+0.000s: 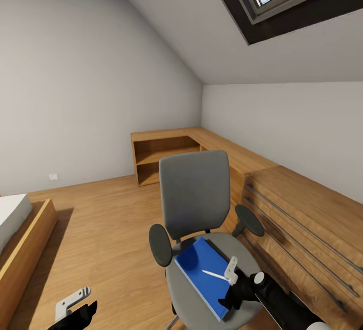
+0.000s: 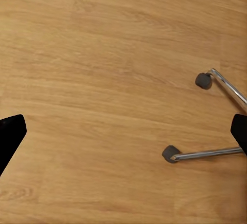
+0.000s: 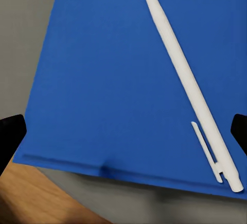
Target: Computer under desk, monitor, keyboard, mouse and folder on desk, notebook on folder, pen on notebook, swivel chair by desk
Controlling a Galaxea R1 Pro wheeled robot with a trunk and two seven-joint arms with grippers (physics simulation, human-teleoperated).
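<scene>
The swivel chair (image 1: 194, 199), with grey seat and back and black armrests, stands in the middle of the head view. On its seat lies the bright blue folder (image 1: 201, 272) with the thin white pen (image 1: 215, 274) resting on top. My right gripper (image 1: 230, 283) hovers over the folder's near right corner, open. In the right wrist view its dark fingertips (image 3: 10, 136) flank the folder (image 3: 113, 80), and the pen (image 3: 188, 80) lies slantwise between them, untouched. My left gripper (image 1: 75, 309) hangs low at the left, open over bare floor beside the chair's chrome legs (image 2: 206, 153).
A low light-wood cabinet (image 1: 166, 151) runs along the far wall and turns down the right side into a drawer unit with metal rails (image 1: 302, 224). A bed's wooden edge (image 1: 27, 244) sits at the left. Wood floor (image 1: 106, 219) lies open between the bed and the chair. Two castors (image 2: 203, 80) show near my left gripper.
</scene>
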